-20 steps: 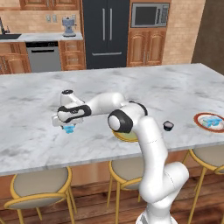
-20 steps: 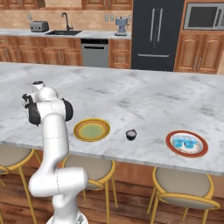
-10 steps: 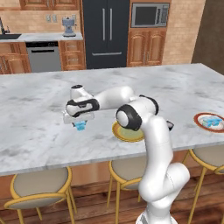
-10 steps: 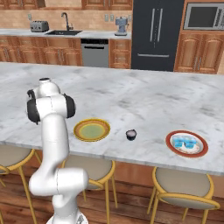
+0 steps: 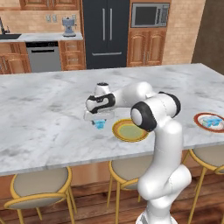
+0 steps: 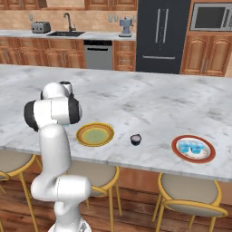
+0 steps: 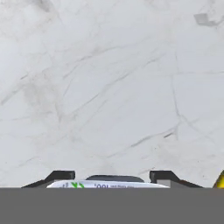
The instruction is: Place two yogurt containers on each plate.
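Note:
My gripper (image 5: 99,121) hangs just above the counter, shut on a pale-blue-and-white yogurt container (image 5: 100,125), a short way left of the golden-yellow-rimmed plate (image 5: 116,131). In the hand view the tub's white top (image 7: 107,185) sits between my dark fingertips (image 7: 61,176), and the yellow plate's edge (image 7: 220,180) shows at the lower right. The yellow plate (image 6: 82,135) carries nothing. A dark round yogurt cup (image 6: 135,139) stands on the counter between the two plates. The red-rimmed plate (image 6: 177,143) at the right holds two pale-blue tubs (image 6: 190,148).
The marble island counter (image 5: 43,109) stretches wide to the left and behind. Stools (image 5: 39,188) stand along its near edge. A fridge (image 5: 105,30) and cabinets line the far wall.
The arm has swung to the right with the pale-blue tub in its grip, from the counter's left part to just beside the yellow plate. Plates and the dark cup have not moved.

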Available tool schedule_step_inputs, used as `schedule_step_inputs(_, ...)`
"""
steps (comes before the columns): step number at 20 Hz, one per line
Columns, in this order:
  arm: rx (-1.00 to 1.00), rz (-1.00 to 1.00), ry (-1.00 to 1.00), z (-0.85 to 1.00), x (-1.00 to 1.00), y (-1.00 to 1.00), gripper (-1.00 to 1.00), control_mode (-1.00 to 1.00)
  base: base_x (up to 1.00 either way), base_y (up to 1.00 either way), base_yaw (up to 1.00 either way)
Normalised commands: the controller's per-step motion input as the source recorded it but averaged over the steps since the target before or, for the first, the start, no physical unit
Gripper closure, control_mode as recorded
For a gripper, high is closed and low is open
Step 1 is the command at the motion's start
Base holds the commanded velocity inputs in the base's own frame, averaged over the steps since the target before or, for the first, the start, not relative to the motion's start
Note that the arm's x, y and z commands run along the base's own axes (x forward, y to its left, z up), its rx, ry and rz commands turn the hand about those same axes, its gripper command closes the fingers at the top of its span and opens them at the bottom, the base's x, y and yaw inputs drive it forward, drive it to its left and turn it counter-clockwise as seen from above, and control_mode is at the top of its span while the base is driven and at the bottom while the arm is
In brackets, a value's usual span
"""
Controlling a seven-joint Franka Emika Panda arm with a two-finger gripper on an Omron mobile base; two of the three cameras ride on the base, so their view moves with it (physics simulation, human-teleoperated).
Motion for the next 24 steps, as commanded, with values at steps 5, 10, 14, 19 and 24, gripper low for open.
schedule_step_inputs(5,0.11,0.0,0.0,0.29,-0.03,-0.81,1.0,-1.0,0.0,0.0,0.0)
schedule_step_inputs(10,0.06,0.0,0.01,0.17,-0.08,-0.69,1.0,-1.0,0.0,0.0,0.0)
schedule_step_inputs(14,0.0,0.0,0.01,0.0,-0.23,-0.49,1.0,-1.0,0.0,0.0,0.0)
schedule_step_inputs(19,0.0,0.0,0.09,0.0,-0.06,-0.39,1.0,-1.0,0.0,0.0,0.0)
schedule_step_inputs(24,-0.08,0.0,0.1,-0.04,0.0,-0.06,1.0,-1.0,0.0,0.0,0.0)
